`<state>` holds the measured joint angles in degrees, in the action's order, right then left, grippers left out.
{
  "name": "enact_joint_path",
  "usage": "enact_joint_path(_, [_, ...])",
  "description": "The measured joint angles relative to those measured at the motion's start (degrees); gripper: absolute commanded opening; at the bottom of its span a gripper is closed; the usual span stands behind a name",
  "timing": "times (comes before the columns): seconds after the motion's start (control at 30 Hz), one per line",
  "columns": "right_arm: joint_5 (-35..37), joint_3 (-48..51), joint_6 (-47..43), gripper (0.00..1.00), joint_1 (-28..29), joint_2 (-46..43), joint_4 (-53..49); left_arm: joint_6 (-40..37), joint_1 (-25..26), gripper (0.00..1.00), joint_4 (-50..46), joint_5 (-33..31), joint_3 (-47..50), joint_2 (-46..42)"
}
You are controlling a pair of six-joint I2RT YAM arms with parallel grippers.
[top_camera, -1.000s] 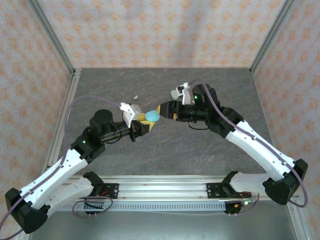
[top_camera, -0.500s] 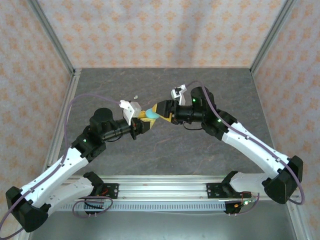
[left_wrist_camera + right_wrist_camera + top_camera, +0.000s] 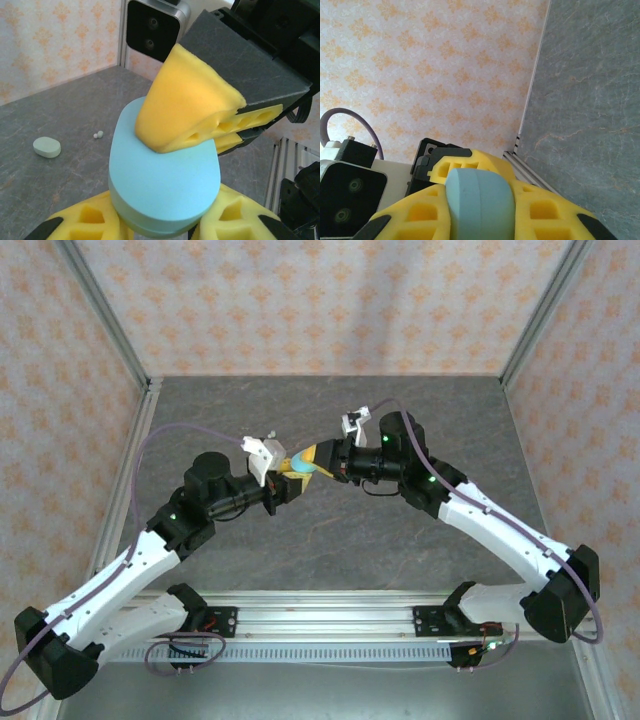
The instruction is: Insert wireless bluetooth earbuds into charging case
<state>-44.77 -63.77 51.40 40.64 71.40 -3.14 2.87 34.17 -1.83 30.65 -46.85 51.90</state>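
The pale blue oval plastic charging case (image 3: pixel 162 185) hangs mid-air at the centre of the top view. Its long axis runs from the left claw (image 3: pixel 288 476), clamped on the near end, to the right claw (image 3: pixel 320 457), whose yellow foam fingers (image 3: pixel 185 110) pinch the far end. Two tiny whitish earbuds (image 3: pixel 98 134) lie on the tabletop (image 3: pixel 400 540), well apart from both. A second ago the right claw stood wide, just right of the case.

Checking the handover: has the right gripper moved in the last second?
Yes. The right gripper went left, away from the right frame post, onto the blue case.
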Motion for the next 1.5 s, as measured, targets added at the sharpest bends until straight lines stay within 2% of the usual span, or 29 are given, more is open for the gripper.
enact_joint_path(0.17, [3.08,0.48,-0.44,0.09,-1.27,0.13,-1.14,0.22,0.31,0.98,-3.28,-4.81,-0.26,-0.66])
enact_joint_path(0.2, [4.24,0.83,-0.66,0.09,-1.77,0.13,-1.75,0.07,0.31,1.0,-4.24,-5.88,-0.26,-0.94])
enact_joint_path(0.47, [12.7,4.72,-5.33,0.12,-3.45,4.74,-8.57,0.79,0.31,1.0,-15.91,-18.93,-0.37,-3.96])
enact_joint_path(0.73, [13.92,1.4,-9.35,0.13,-2.71,22.62,-7.48,6.43,0.31,1.0,-25.0,-29.46,-0.35,-4.07])
enact_joint_path(0.83, [13.05,-4.72,-10.43,0.13,-1.29,32.3,-6.58,9.2,0.28,1.0,-26.4,-33.38,0.04,-4.33])
enact_joint_path(1.0, [10.6,-20.44,-11.58,0.13,2.38,48.39,-4.02,13.25,0.22,1.0,-29.4,-38.97,1.31,-5.73])
enact_joint_path(1.17, [8.5,-40.13,-12.39,0.14,7.15,62.4,-5.18,15.19,0.17,1.0,-32.54,-42.6,1.73,-9.84])
enact_joint_path(1.37, [6.84,-56.11,-12.74,0.17,10.88,73.5,-9.03,16.61,0.17,1.0,-35.26,-45.99,3.48,-16.57])
enact_joint_path(1.5, [6.6,-61.94,-12.9,0.23,11.45,78.09,-12.13,17.25,0.17,1.0,-36.74,-47.65,4.76,-20.17])
